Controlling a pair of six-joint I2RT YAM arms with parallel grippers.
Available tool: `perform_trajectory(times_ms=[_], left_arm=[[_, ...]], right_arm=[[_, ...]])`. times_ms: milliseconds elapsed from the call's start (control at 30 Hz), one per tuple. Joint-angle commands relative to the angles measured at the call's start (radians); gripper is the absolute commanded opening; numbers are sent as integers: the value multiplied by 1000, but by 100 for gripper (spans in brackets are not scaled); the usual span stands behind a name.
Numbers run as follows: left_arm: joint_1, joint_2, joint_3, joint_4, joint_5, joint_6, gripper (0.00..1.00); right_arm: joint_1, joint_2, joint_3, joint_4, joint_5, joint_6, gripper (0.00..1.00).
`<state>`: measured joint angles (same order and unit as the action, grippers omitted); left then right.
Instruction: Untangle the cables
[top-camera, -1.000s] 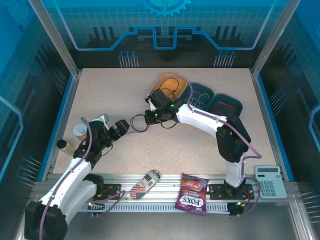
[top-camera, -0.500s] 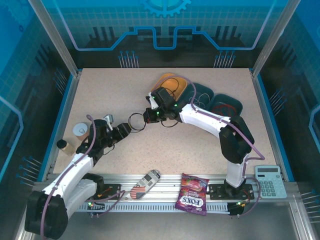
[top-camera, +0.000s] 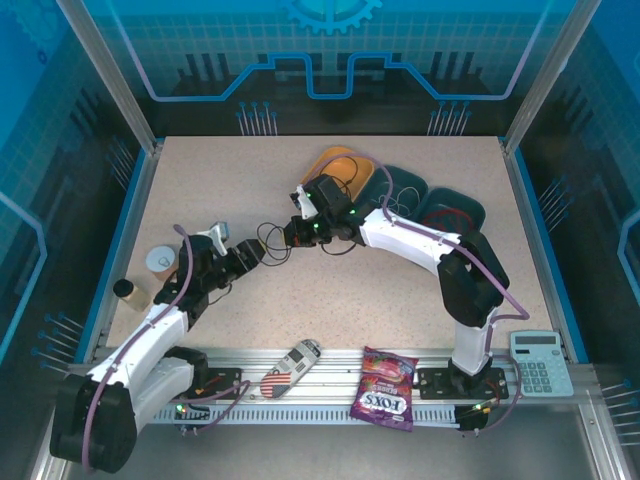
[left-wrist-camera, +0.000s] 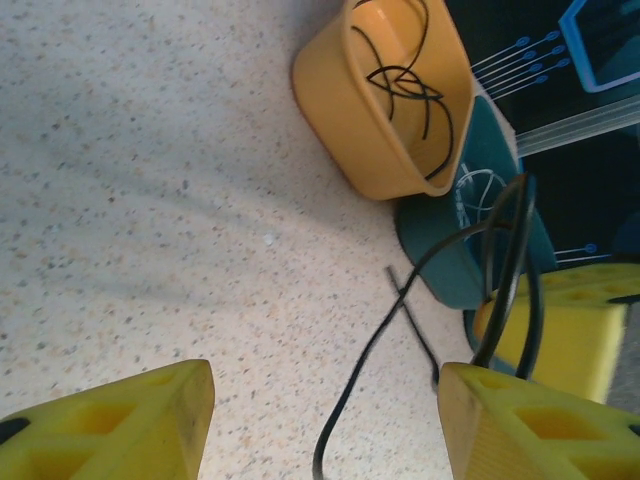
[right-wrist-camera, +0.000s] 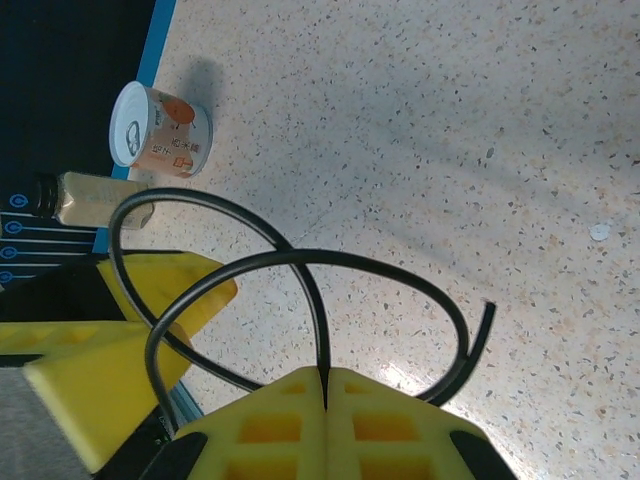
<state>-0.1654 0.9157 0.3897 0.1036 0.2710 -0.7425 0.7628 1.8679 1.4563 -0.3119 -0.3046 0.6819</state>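
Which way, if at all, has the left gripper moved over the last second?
Yes. In the top view the left gripper has shifted slightly rightward, away from the small can at the table's left edge and toward the right gripper.

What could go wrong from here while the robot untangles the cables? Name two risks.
The right tool is shut on the black cable beside a loop that crosses itself, so pulling may tighten a knot. The left tool is open with the cable off-centre between its fingers, so closing might miss it.
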Motion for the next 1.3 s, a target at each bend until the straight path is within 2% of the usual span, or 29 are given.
perform_trajectory(times_ms=[0, 100, 367, 433, 600, 733, 800, 1067, 1267], left_arm=[[9, 8, -11, 65, 29, -22, 58], [9, 7, -15, 75, 18, -25, 49], [9, -54, 2, 34, -26, -28, 43], [9, -76, 14, -8, -42, -17, 46], [9, -59, 94, -125, -30, 56, 65], [9, 10, 167, -200, 11, 123, 67], [9, 42, 190, -218, 24, 147, 63], [9, 98, 203, -207, 31, 153, 37], [9, 94, 196, -207, 27, 152, 26]], right_arm=[[2, -19, -7, 21, -41, 9, 0], [9, -12, 10, -3, -42, -11, 0], [22, -25, 8, -85, 115, -44, 0], [22, -37, 0, -79, 130, -46, 0], [22, -37, 1, -64, 112, -59, 0], [25, -38, 3, -52, 89, -59, 0], [28, -43, 3, -46, 79, -61, 0], [39, -62, 3, -38, 67, -76, 0], [49, -58, 11, -34, 52, -84, 0]])
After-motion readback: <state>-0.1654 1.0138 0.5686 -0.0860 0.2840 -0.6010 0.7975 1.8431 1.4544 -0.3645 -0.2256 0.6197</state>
